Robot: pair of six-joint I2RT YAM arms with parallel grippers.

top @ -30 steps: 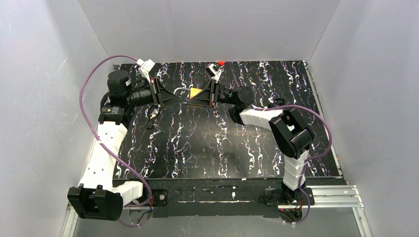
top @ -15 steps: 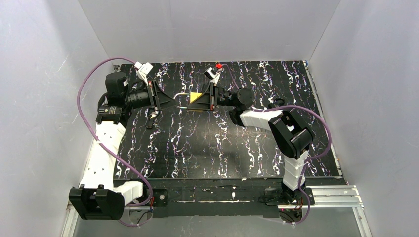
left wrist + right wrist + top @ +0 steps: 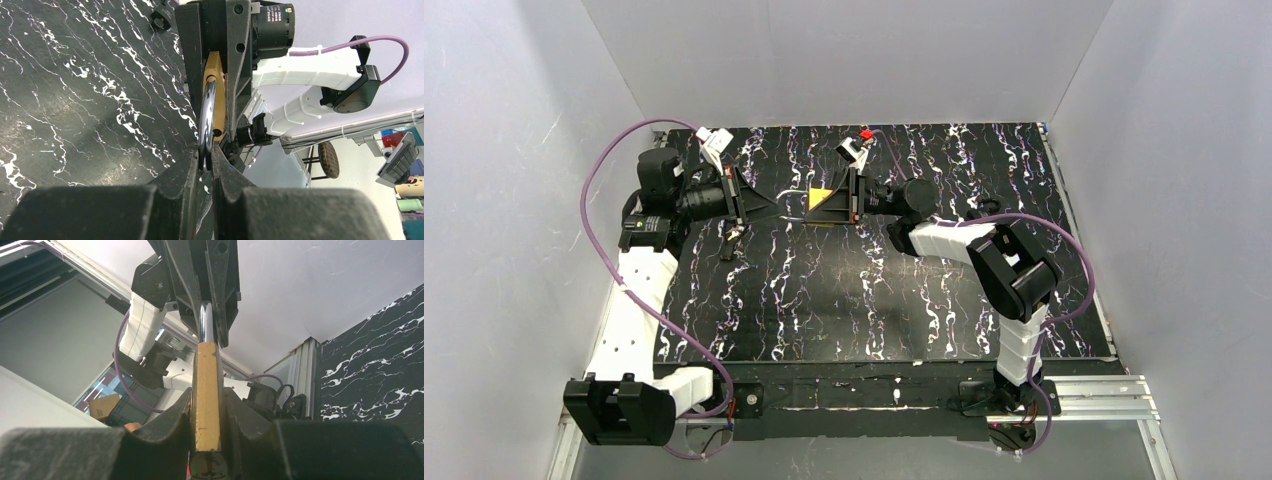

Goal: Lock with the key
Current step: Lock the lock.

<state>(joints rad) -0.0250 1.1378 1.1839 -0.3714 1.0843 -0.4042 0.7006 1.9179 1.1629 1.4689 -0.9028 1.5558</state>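
The lock (image 3: 822, 199) is a brass padlock held in the air at the back middle of the table. My right gripper (image 3: 206, 410) is shut on its gold body (image 3: 206, 390), one finger on each flat side. The silver shackle (image 3: 205, 322) points away toward the left arm. My left gripper (image 3: 205, 162) is shut on the shackle (image 3: 208, 117), with the brass body (image 3: 214, 70) beyond it. From above, the left gripper (image 3: 776, 210) faces the right gripper (image 3: 836, 202). The lock's round bottom end (image 3: 206, 467) shows blurred. I cannot make out the key.
Small dark items (image 3: 732, 232) lie on the black marbled table (image 3: 864, 290) below the left arm. A small black object (image 3: 161, 20) sits on the table beyond the lock. Grey walls enclose the table on three sides.
The left gripper drew back a little to the left, baring the silver shackle between the two grippers. Its jaws then closed in on the shackle. The right arm stayed put.
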